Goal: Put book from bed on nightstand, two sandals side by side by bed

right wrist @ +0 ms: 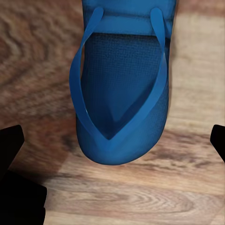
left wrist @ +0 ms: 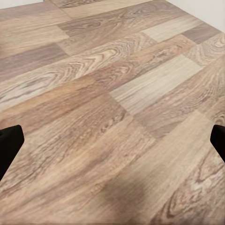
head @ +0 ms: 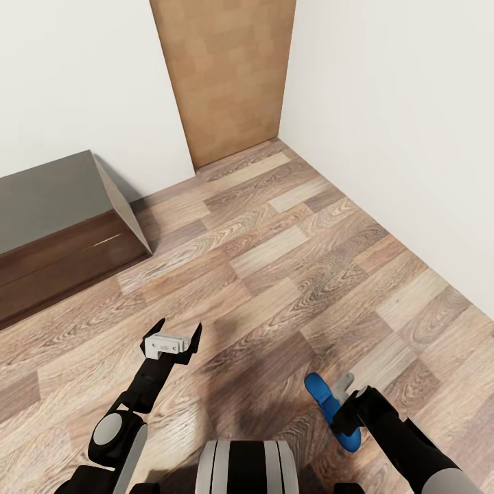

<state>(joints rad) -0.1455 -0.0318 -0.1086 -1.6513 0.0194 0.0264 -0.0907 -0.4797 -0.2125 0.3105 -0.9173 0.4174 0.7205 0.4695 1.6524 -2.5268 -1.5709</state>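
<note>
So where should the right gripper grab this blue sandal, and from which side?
Probably from above, across the sole's narrow width: the blue sandal lies flat on the floor, straps up, and the open right gripper straddles its long edges.

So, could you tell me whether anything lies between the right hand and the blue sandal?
Nothing visible does. In the right wrist view, the sandal sits directly ahead between the right hand's fingertips, with bare floor around it. It is not gripped yet.
</note>
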